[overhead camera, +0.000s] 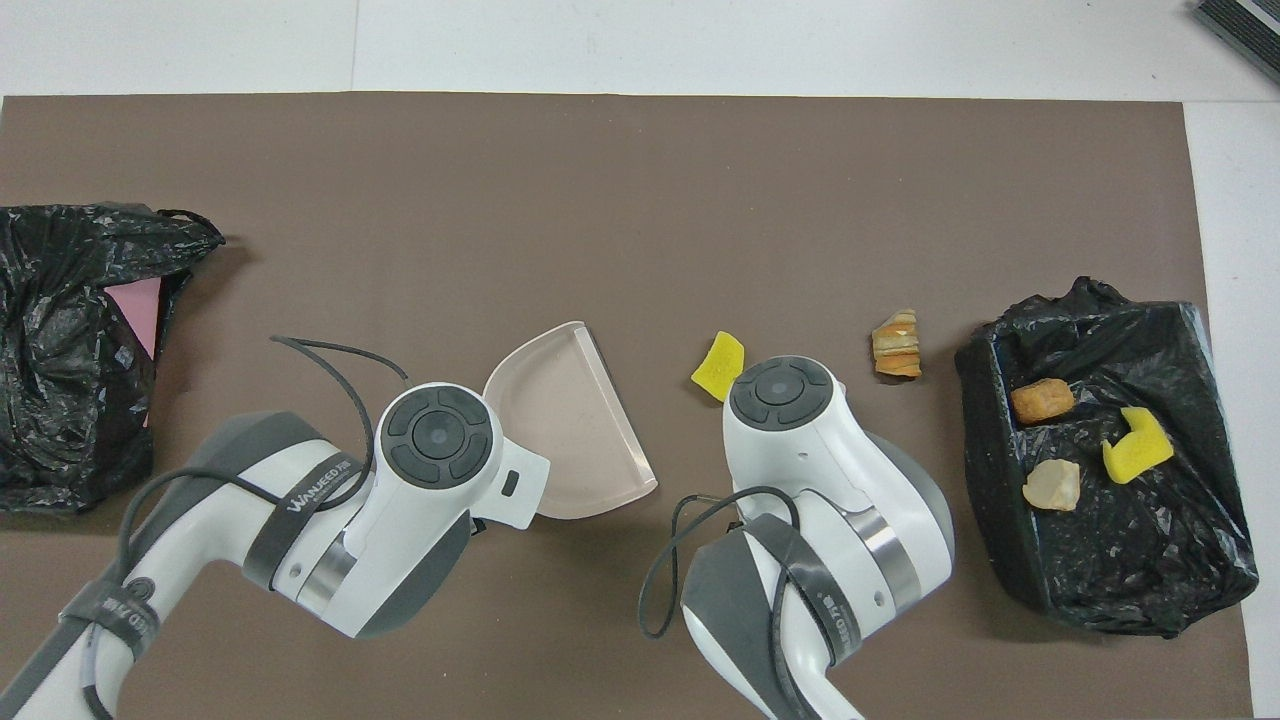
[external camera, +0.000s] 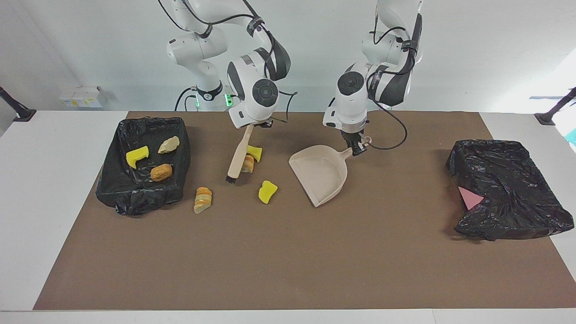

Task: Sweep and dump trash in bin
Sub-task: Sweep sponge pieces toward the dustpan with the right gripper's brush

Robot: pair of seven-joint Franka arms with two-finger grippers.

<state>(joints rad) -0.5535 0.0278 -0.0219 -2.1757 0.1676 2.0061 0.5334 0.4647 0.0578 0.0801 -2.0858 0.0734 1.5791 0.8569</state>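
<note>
We see seven trash pieces (external camera: 267,191), bright yellow foam chunks and tan bread lumps: three in the bin (external camera: 112,180) at nine o'clock, four near centre. Our right gripper (external camera: 258,123) clasps the brush (external camera: 237,155); our left gripper (external camera: 357,146) grips the dustpan (external camera: 319,173).

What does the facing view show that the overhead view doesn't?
Only facing: the brush held by the right gripper, its bristles on the mat; two trash pieces beside it; the left gripper shut on the dustpan handle. Only overhead: nothing extra; the arms' wrists cover those. Both: the dustpan, two loose pieces on the mat, three pieces in the bin at the right arm's end, and a second bin.
</note>
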